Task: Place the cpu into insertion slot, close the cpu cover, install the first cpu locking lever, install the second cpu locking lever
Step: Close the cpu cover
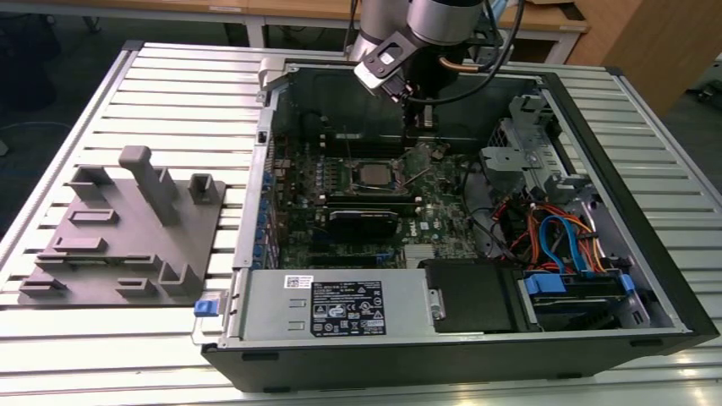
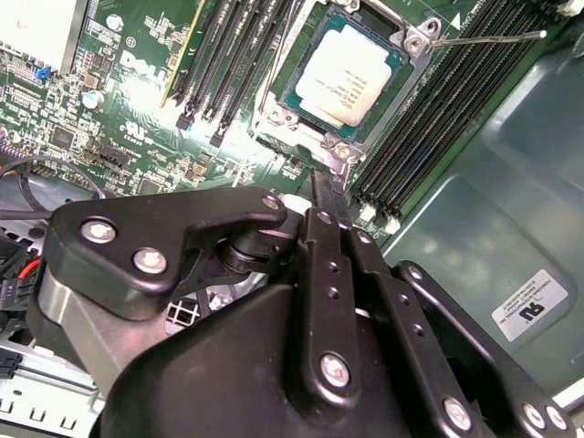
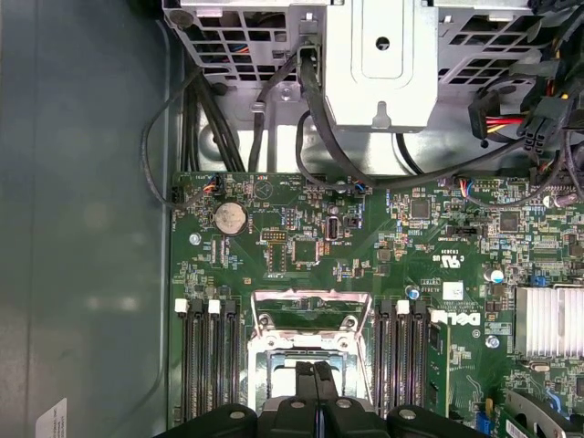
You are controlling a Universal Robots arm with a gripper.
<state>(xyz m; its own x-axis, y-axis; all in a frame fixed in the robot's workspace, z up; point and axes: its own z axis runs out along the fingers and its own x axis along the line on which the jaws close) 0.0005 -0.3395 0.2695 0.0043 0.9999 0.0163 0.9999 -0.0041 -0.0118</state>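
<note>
In the second wrist view the cpu lies flat in the insertion slot on the green motherboard. The silvery cpu cover is folded down around its edges. One thin locking lever sticks out sideways from the cover's corner, away from the socket. A second thin lever runs along the opposite side. My gripper is shut with nothing between its fingers, its tips just beside the cover's tab. The first wrist view has the shut fingertips over the cover.
Black memory slots flank the socket on both sides. The open computer case walls in the board, with a drive cage, cables and a power supply around it. A grey fixture plate sits on the slatted table at the exterior view's left.
</note>
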